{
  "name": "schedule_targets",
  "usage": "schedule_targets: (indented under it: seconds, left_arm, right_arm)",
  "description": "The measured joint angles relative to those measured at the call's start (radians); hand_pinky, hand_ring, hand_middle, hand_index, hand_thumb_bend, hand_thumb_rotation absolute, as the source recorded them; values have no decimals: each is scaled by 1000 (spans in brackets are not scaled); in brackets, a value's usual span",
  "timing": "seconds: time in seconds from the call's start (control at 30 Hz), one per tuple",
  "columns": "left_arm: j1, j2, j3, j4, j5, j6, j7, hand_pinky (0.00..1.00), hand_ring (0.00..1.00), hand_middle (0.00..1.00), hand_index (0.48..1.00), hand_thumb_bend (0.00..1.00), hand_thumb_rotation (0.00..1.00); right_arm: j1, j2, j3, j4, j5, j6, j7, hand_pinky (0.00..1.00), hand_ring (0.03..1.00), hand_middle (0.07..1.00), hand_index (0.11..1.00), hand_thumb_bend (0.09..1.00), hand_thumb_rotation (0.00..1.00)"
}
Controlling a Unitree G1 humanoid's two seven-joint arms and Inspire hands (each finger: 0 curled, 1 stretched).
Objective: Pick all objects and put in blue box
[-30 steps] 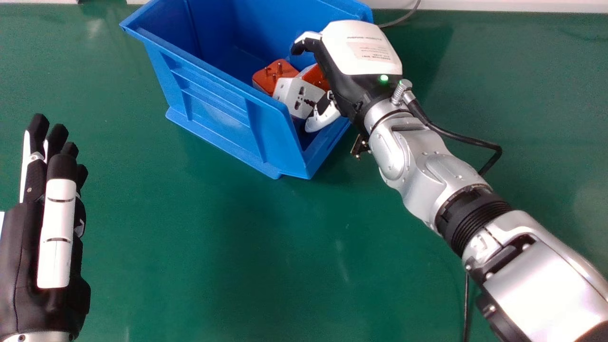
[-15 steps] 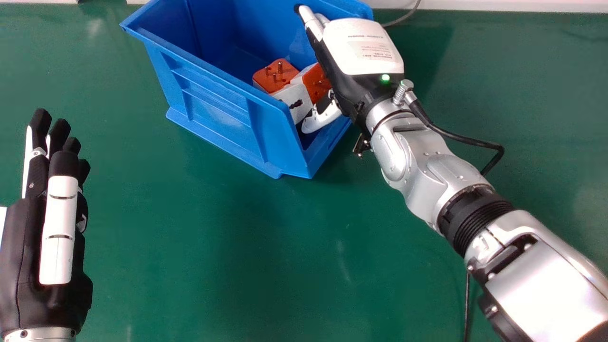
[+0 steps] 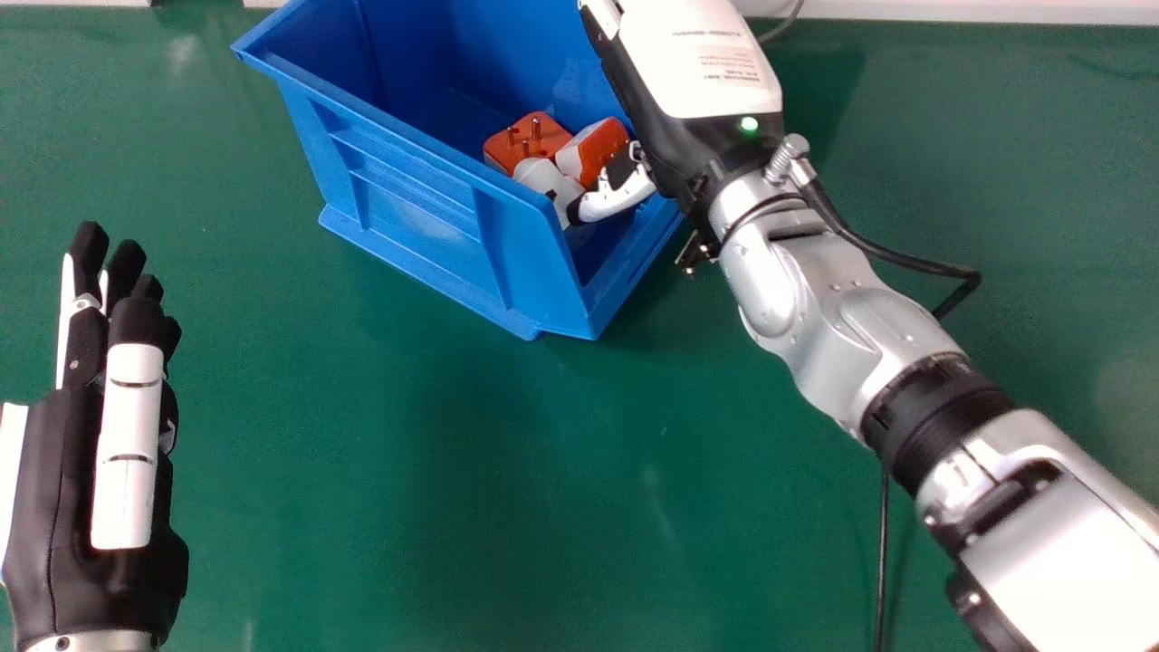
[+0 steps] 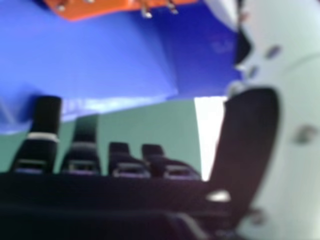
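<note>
Over the right side of the blue box (image 3: pixel 407 199) is my right hand (image 3: pixel 693 72), its thumb reaching over the adapters inside. In the right hand view my right hand (image 4: pixel 125 192) has its fingers extended with nothing held. An orange-topped adapter (image 3: pixel 525 140) lies in the box with its pins up. Beside it rest an orange and white adapter (image 3: pixel 593 149) and a white one (image 3: pixel 546 179), partly behind the thumb. An orange adapter face (image 4: pixel 100 6) and the blue box wall (image 4: pixel 90 60) show in the right hand view. My left hand (image 3: pixel 100 480) is open at the left, fingers straight.
The green table (image 3: pixel 407 507) surrounds the box. A black cable (image 3: pixel 914 265) loops off the right wrist, and another thin cable (image 3: pixel 881 561) lies near the lower right. A pale edge (image 3: pixel 951 11) runs along the back.
My right hand has straightened its fingers and moved up and slightly right. The adapters under it have tipped and settled in the box. My left hand has shifted slightly right.
</note>
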Motion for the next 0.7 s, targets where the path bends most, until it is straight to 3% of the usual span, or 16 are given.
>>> schedule_targets:
  seconds: [0.2,0.47,0.57,0.7]
  left_arm:
    - [16,6,-21,-9,30,-11,-8,998,989,986,992,635,946]
    - [4,-3,-32,8,30,-30,4,1000,999,999,1000,651,995]
    - [-4,-16,-39,24,30,-31,17,1000,1000,1000,1000,645,997]
    - [-4,-33,-53,25,30,-32,28,1000,1000,1000,1000,642,994]
  right_arm:
    - [73,-58,-2,-175,-39,23,8,754,943,982,944,693,10]
    - [164,-103,-28,-346,-50,37,25,712,903,947,899,720,0]
    - [193,-119,-40,-410,-52,43,31,704,892,937,888,739,0]
    - [267,-143,-76,-531,-51,44,46,697,887,930,882,737,0]
